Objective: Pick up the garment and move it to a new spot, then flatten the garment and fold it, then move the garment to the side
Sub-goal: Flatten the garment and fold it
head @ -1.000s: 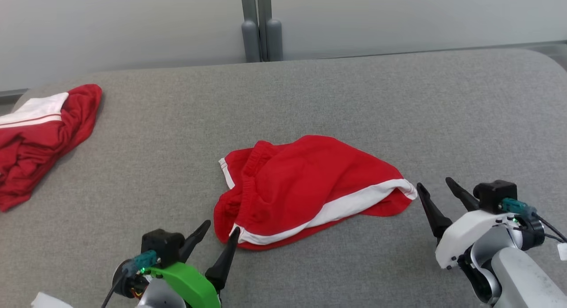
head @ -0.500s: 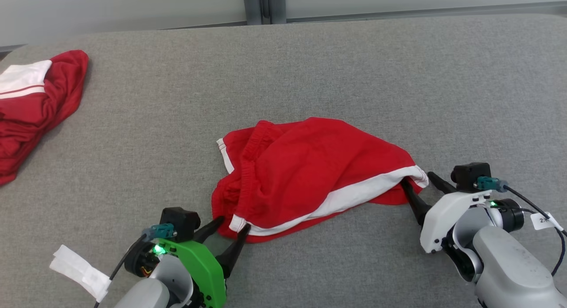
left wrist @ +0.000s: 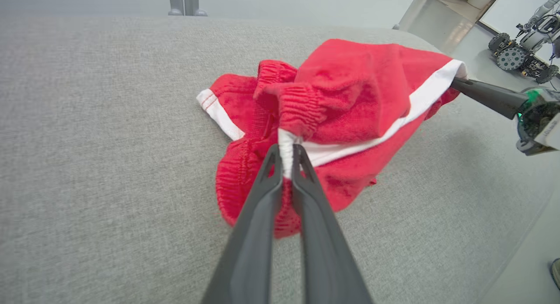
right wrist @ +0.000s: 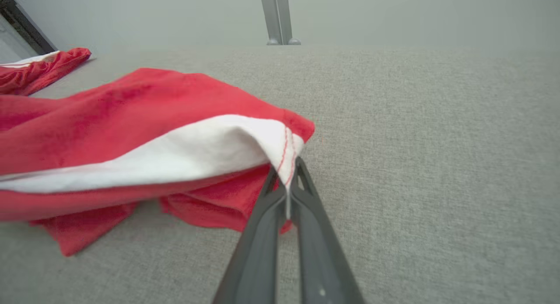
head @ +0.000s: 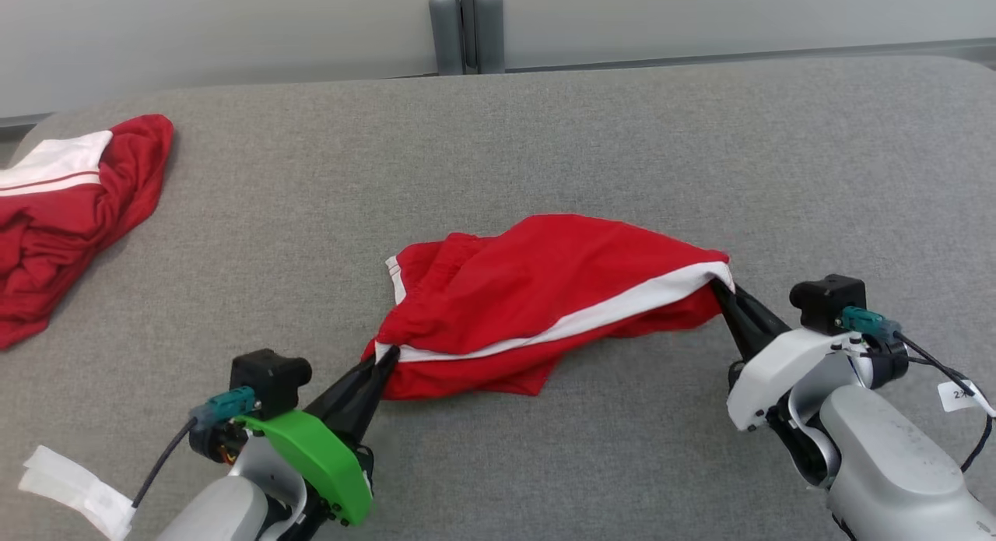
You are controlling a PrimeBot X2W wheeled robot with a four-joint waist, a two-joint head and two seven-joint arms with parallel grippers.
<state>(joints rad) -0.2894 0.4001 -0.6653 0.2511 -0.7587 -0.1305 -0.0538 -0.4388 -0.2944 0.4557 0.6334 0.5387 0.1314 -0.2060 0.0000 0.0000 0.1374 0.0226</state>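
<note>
White tag [head: 963, 395] hanging by the right arm [head: 895, 455] reads "2", the rest too blurred. White tape flag [head: 74, 490] by the left arm [head: 222, 514]: nothing legible.

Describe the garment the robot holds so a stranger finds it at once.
On the grey surface, look at the middle: red shorts with a white stripe. Unlike the red garment at far left, it is pinched by the left hand and right hand.

The red shorts [head: 545, 276] are soft, matt, slightly fuzzy cloth, and their white band [head: 622, 307] looks smoother. The tabletop [head: 622, 152] wears coarse, matt grey fabric. The left end effector [head: 385, 356] and right end effector [head: 720, 290] look like smooth, dark, matt plastic.
</note>
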